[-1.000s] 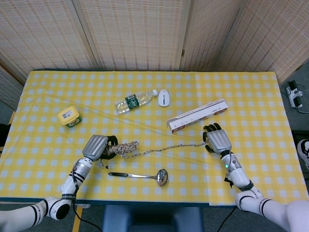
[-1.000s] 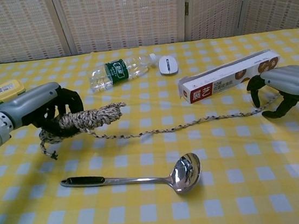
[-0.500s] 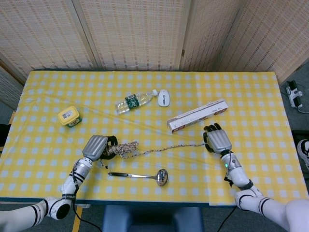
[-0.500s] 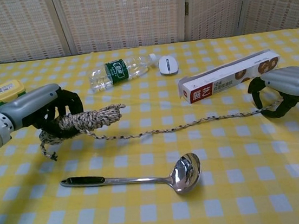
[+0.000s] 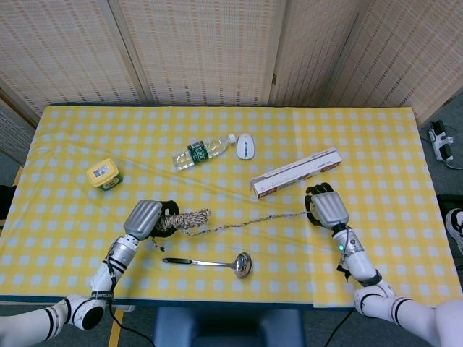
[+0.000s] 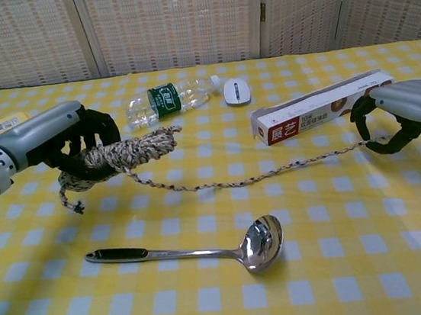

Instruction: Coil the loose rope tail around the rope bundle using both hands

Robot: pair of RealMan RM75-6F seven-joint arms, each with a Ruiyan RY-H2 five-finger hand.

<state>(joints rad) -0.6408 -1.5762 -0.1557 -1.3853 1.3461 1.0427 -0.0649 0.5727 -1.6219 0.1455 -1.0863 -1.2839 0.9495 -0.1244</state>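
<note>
One ladle [image 6: 206,250] lies nearest the table's front edge, bowl toward the robot's right, on the yellow checked cloth [image 6: 341,280]. Beyond it, the left hand [image 6: 58,138] is wrapped around the rope bundle [image 6: 125,152], holding it lifted off the cloth with a short end dangling beneath. From the bundle the loose rope tail [image 6: 258,173] sags across the table to the right hand [image 6: 397,115], whose curled fingers are pinched on the tail's far end, just in front of a long cardboard box [image 6: 320,107]. Farther back lie a clear water bottle [image 6: 169,99] on its side, a white mouse [image 6: 235,91] beside its cap, and a yellow-lidded tub [image 5: 103,173] off to the left.
</note>
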